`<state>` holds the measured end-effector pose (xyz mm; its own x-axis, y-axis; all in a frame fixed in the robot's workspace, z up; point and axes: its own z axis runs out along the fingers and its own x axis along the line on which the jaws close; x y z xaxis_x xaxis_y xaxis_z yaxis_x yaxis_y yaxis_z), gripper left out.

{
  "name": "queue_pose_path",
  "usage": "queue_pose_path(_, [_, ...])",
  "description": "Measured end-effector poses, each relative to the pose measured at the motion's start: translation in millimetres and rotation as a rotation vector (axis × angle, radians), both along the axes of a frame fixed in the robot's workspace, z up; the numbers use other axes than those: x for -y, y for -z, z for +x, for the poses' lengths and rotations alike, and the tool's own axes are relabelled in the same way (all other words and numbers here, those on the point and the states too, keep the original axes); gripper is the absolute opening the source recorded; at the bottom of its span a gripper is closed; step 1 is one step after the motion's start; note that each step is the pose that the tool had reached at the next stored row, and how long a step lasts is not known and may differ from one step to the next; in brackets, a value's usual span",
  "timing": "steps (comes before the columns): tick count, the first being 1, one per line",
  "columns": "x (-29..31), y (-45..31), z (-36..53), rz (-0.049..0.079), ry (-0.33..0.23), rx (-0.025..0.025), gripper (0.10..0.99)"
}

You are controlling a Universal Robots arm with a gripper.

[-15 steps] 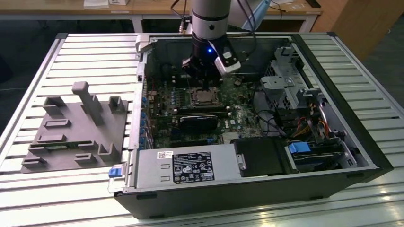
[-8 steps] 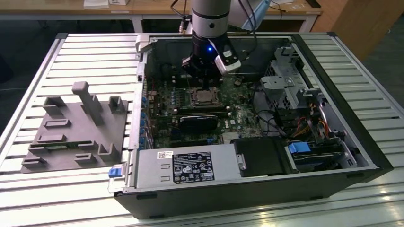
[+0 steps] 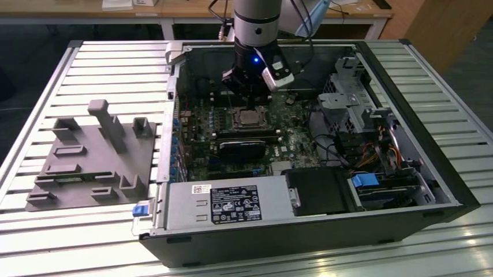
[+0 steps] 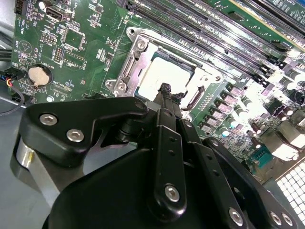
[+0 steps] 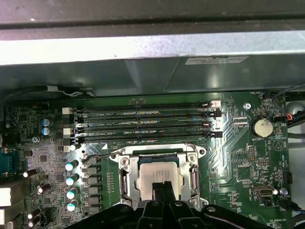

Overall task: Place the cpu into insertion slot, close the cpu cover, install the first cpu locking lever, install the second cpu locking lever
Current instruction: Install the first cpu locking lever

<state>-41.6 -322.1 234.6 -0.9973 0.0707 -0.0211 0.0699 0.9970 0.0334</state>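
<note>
You're looking at the cpu (image 5: 160,171) lying flat in the insertion slot (image 5: 124,162). Its grey top is showing through the window of the cpu cover (image 5: 134,183), which is lying down over it; by my reading the frame isn't yet pinning the chip onto its contacts. The slot is sitting well in from the motherboard's (image 5: 238,171) corners, just beside the memory slots (image 5: 143,125) running along its edge. Your gripper (image 5: 162,187) is hovering over the chip's near edge, fingers pressed together and carrying nothing. Whether the tips are touching metal is hard to tell.
</note>
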Motion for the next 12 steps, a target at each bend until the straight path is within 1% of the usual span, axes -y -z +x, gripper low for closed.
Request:
queue_pose_path(2, [0.0, -0.1, 0.0, 0.0, 0.0, 0.0, 0.102])
queue_pose_path(5, [0.0, -2.8, 0.0, 0.0, 0.0, 0.0, 0.102])
queue_pose_path(12, [0.0, -14.5, 0.0, 0.0, 0.0, 0.0, 0.102])
